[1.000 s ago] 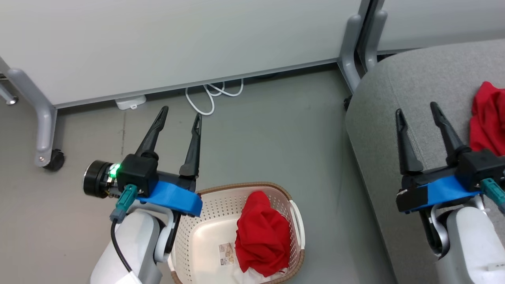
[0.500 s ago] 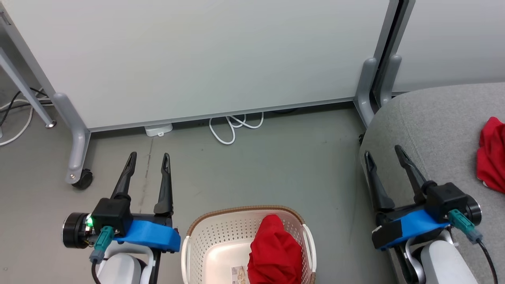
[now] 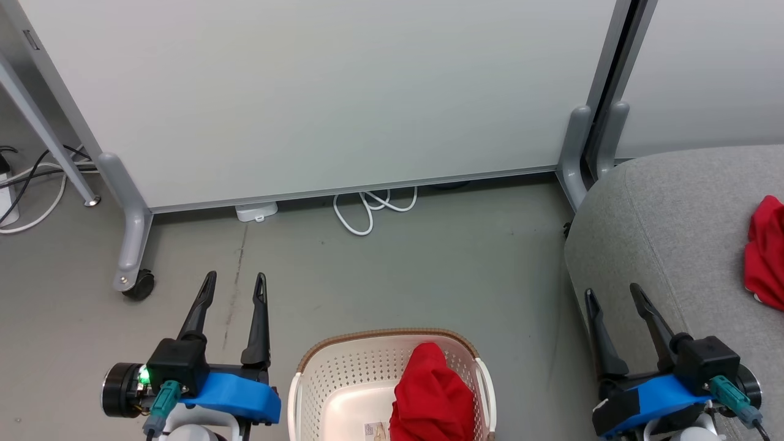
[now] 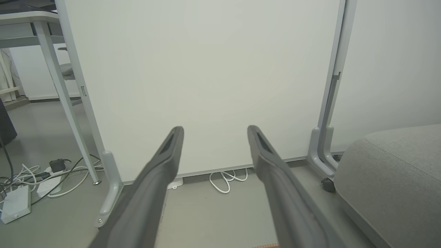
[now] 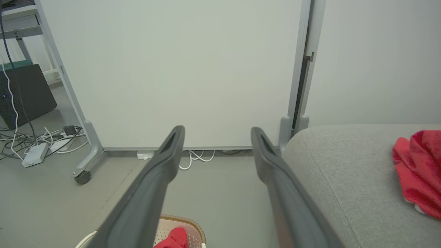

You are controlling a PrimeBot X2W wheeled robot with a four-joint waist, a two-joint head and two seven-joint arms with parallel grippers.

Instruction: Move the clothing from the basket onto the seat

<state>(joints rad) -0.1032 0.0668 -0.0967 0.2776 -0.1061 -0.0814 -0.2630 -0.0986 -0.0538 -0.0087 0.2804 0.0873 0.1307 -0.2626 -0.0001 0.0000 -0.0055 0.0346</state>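
Note:
The cream basket with its brown rim sits on the floor at the bottom centre of the head view, holding one crumpled red garment. Another red garment lies on the grey seat at the right edge. My left gripper hovers open and empty over the floor, left of the basket. Over the seat's front-left corner my right gripper is open too, nothing between its fingers. The right wrist view shows the basket rim, red cloth inside it and the garment on the seat.
A white partition on grey castor legs stands behind the floor area. White cables and a small white adapter lie at its foot. More cables and power bricks sit at the far left near a table leg.
The head camera has tilted up, so basket and seat sit lower in view. Both grippers have drawn back toward me and stayed open. The garments have not moved.

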